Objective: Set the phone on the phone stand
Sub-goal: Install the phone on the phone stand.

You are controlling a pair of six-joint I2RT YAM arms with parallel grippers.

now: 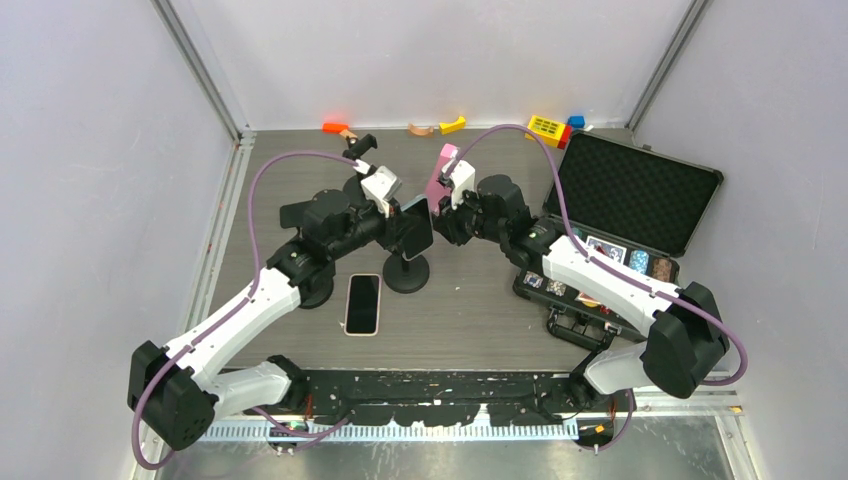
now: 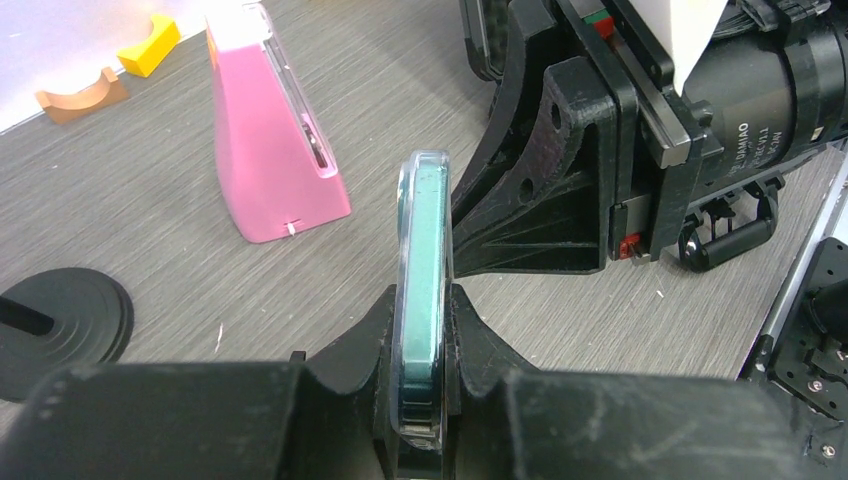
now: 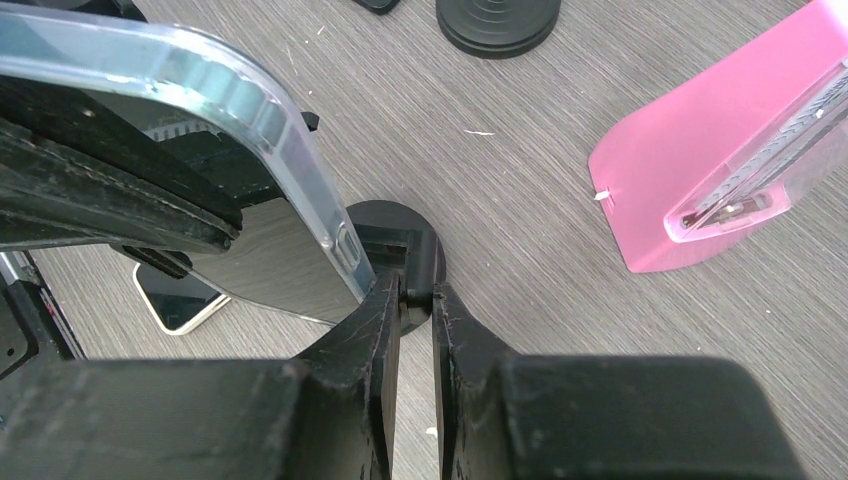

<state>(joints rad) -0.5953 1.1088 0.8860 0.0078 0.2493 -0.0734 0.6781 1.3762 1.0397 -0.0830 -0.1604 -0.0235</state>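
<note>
Phone (image 2: 420, 250) in left claw (image 2: 422, 305), pinched across its cased faces, aloft just above phone stand (image 1: 406, 272). Right claw (image 3: 417, 295) apparently closed on stand's head. Likely stiff, slick, fragile: hold by rims.

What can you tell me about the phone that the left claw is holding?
The phone is slim, with a teal edge, a dark glossy screen and a clear plastic case. The left gripper pinches it across its faces, holding it above the table, by the black stand. The right gripper is close beside it.
</note>
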